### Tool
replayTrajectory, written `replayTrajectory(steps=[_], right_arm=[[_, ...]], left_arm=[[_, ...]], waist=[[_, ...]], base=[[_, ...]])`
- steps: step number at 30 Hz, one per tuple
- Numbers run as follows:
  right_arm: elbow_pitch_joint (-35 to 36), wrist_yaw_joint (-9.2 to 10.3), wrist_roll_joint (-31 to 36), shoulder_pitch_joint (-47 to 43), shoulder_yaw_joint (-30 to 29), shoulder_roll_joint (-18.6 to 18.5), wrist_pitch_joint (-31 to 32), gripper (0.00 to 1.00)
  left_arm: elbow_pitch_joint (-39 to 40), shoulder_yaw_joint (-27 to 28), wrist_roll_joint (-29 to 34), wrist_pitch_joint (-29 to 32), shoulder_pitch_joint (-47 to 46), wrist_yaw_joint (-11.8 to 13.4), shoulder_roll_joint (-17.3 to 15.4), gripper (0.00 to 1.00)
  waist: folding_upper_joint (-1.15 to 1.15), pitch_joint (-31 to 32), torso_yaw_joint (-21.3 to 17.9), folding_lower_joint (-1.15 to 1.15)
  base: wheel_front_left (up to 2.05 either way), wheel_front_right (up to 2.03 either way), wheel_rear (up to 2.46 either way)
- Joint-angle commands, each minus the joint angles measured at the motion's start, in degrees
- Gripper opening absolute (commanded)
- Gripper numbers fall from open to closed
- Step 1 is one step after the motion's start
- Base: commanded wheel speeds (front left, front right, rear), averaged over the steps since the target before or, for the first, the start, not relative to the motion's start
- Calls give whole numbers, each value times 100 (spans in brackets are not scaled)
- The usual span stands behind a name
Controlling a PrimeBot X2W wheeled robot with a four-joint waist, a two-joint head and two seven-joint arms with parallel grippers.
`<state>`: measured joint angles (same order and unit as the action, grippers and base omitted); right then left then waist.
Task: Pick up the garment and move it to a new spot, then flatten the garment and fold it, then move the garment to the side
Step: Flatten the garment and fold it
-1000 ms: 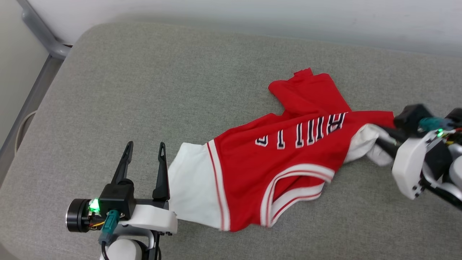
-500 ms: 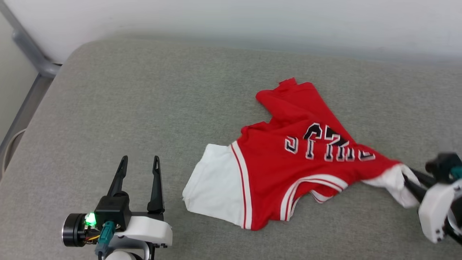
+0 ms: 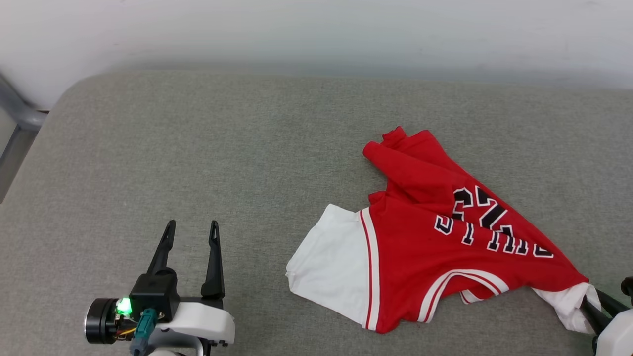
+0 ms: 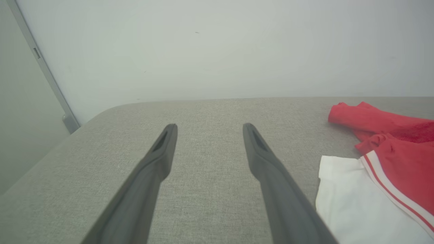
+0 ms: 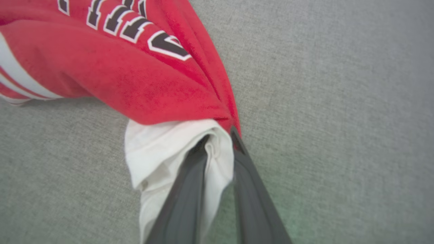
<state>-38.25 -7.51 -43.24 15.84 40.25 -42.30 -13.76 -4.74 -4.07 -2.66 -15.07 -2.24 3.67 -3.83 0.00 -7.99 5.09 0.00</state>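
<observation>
The garment (image 3: 445, 247) is a red jersey with white sleeves and black white-outlined lettering. It lies crumpled on the grey cushion, lettering up, right of centre in the head view. One white sleeve (image 3: 331, 262) lies spread toward my left gripper. My right gripper (image 3: 592, 299) at the lower right corner is shut on the other white sleeve. The right wrist view shows that sleeve bunched between the fingers of my right gripper (image 5: 218, 135), with red cloth of the garment (image 5: 135, 78) trailing away. My left gripper (image 3: 192, 226) stands open at the lower left, apart from the garment (image 4: 390, 162), which lies right of my left gripper (image 4: 209, 127).
The grey padded surface (image 3: 198, 148) runs wide to the left and back. A white wall (image 3: 316, 34) rises behind it. A grey metal frame (image 3: 15, 123) stands past the rounded left corner.
My right gripper has pulled the garment by its sleeve toward the near right, and the number has come into sight. The head view has shifted too. The left gripper stays open in place.
</observation>
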Motion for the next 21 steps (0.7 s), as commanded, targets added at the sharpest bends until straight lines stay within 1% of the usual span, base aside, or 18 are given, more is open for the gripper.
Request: replayTrajectory(steps=[1,2,6,12,16,19,21], right_arm=[[-54,4,59,-145,-30,50,-12,100],[61,6,128,-117,-416,69,-105,100],[315,6,388,-222,-1031,-109,-143,100],[1016,5,982,-506,-2257,-277,-143,100],[1836,5,1282,-738,-3010,-196,44,100],[2644,5,1450,-968,-3435,-67,446,100],[3248,5,1537,-1150,-3596,44,848,100]], left_arm=[[-4,13,34,-15,96,-10,-2,100],[-22,39,49,-15,110,-47,-7,100],[5,69,80,-15,131,-65,-12,100],[43,73,101,-15,207,-76,3,100],[65,56,102,-15,234,-73,13,100],[94,59,102,-15,262,-63,20,100],[107,64,108,-15,279,-68,22,100]], waist=[[0,33,-46,0],[0,103,-113,0],[0,191,-155,0],[0,298,-172,0],[0,337,-146,0],[0,349,-123,0],[0,347,-109,0]], base=[[0,0,0],[0,0,0],[0,0,0],[0,0,0],[0,0,0],[0,0,0],[0,0,0]])
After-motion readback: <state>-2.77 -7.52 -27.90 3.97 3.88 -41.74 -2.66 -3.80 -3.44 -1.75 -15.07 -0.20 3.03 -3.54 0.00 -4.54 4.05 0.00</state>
